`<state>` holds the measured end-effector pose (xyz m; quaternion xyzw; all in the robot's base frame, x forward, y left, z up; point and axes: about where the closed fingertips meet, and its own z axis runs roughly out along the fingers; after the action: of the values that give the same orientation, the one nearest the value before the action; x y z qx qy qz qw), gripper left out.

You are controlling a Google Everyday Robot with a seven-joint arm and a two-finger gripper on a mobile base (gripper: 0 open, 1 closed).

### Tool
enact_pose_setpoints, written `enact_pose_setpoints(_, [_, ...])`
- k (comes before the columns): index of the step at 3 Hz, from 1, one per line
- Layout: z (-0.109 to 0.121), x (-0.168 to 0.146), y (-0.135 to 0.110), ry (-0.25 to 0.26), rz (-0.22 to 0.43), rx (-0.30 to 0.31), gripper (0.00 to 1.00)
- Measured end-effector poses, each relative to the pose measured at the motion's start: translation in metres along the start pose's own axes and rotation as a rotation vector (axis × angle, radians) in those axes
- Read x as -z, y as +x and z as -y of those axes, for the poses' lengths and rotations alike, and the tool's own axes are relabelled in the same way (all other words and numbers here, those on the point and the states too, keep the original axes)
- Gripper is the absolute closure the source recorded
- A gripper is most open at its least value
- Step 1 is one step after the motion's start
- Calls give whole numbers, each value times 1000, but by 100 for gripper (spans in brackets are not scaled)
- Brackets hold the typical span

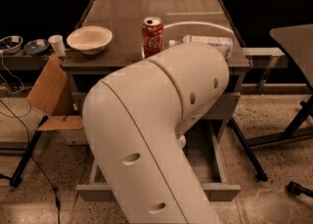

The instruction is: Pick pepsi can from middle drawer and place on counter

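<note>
My large white arm fills the middle of the camera view and reaches down over the open middle drawer. The gripper is hidden behind the arm, somewhere over the drawer's inside. Only the drawer's front edge and a strip of its right inner floor show. The pepsi can is hidden. The counter is the flat grey-brown cabinet top behind the arm.
On the counter stand a red Coca-Cola can, a white bowl and a clear bottle lying on its side. A cardboard box and a white cup are on the left. Dark stand legs are on the right.
</note>
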<state>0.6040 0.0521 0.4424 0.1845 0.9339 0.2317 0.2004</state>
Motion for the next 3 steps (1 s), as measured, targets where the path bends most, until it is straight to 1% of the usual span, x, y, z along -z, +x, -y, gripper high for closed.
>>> enact_pose_setpoints(1, [5, -16, -2, -17, 14, -45, 0])
enact_pose_setpoints(2, [5, -16, -2, -17, 14, -45, 0])
enact_pose_setpoints(3, [7, -22, -4, 0, 40, -33, 0])
